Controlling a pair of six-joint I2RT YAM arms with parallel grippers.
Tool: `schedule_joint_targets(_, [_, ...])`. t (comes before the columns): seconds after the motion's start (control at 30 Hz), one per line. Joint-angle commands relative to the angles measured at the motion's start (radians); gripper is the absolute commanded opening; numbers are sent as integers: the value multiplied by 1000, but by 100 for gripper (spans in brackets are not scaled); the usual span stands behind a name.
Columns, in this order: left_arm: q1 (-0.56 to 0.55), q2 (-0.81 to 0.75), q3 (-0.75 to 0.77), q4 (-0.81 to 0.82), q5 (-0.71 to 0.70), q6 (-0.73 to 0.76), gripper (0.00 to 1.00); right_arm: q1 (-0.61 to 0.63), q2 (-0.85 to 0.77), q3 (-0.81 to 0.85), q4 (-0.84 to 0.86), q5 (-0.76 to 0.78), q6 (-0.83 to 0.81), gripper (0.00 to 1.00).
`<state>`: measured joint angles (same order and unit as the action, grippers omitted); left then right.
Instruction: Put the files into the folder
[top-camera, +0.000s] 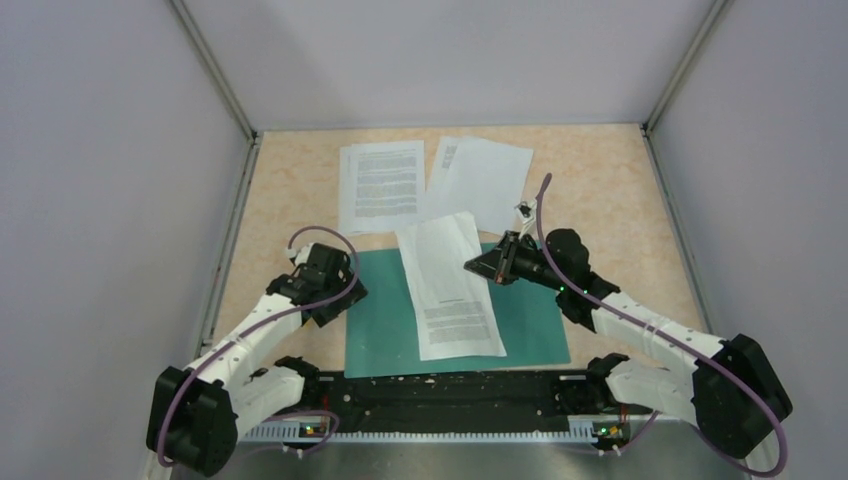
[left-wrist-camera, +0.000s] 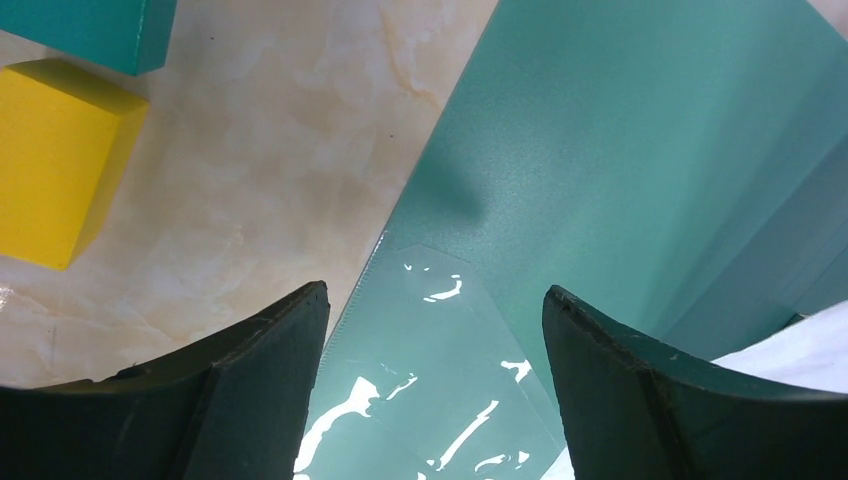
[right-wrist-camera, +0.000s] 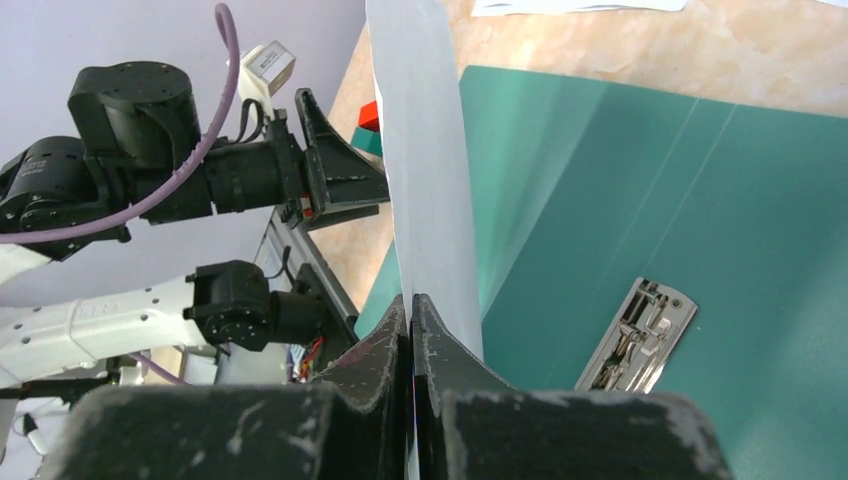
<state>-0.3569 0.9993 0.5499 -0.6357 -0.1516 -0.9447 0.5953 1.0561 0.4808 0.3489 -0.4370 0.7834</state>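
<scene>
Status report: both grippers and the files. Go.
Left gripper open, over left edge of the folder. Right gripper shut on one sheet, above the folder. Two more sheets on the table beyond.

Light: the enclosure is lit brightly and evenly from overhead; only soft shadows are cast on the worktop (top-camera: 620, 200).
Glare: white streaks are thrown off the clear pocket (left-wrist-camera: 420, 340) on the folder (left-wrist-camera: 620, 150).
Focus: the overhead view is rendered sharp, though the print on the files (top-camera: 380, 185) cannot be read.
</scene>
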Motion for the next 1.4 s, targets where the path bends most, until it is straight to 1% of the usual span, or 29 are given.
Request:
schedule_joint_targets(0.0, [3, -9, -16, 21, -31, -6, 83, 15, 3, -11, 72, 54, 22, 0])
schedule_joint_targets(0.2, [3, 1, -28, 10, -60, -26, 83, 33, 5, -60, 108, 119, 45, 0])
schedule_joint_targets(0.33, [3, 13, -28, 1, -55, -41, 80, 53, 28, -78, 140, 153, 43, 0])
schedule_joint_targets(0.57, [3, 86, -28, 13, -17, -67, 78, 87, 126, -97, 270, 154, 82, 0])
schedule_joint_targets(0.73, [3, 91, -32, 27, -14, -73, 77, 101, 169, -111, 346, 194, 119, 0])
schedule_joint_targets(0.77, [4, 93, -32, 26, -15, -71, 77, 101, 171, -106, 339, 204, 113, 0])
schedule_joint_targets(0.87, [3, 105, -28, 30, -16, -66, 76, 101, 174, -73, 245, 225, 61, 0])
schedule_joint_targets(0.9, [3, 108, -26, 30, -14, -65, 76, 101, 174, -66, 219, 231, 40, 2])
schedule_joint_targets(0.93, [3, 110, -25, 32, -11, -64, 76, 101, 173, -60, 187, 239, 18, 9])
schedule_joint_targets(0.97, [3, 113, -24, 35, -9, -62, 76, 101, 172, -55, 158, 246, -1, 18])
schedule_joint_targets(1.0, [4, 114, -22, 36, -7, -61, 76, 102, 173, -54, 138, 248, -18, 26])
schedule_joint_targets(1.13, [3, 124, -19, 44, -2, -53, 75, 101, 193, -70, 134, 222, -40, 44])
schedule_joint_targets(1.23, [3, 133, -19, 52, 5, -50, 73, 102, 222, -77, 148, 188, -42, 50])
schedule_joint_targets(1.37, [4, 131, -21, 59, 8, -48, 71, 102, 259, -85, 156, 153, -45, 51])
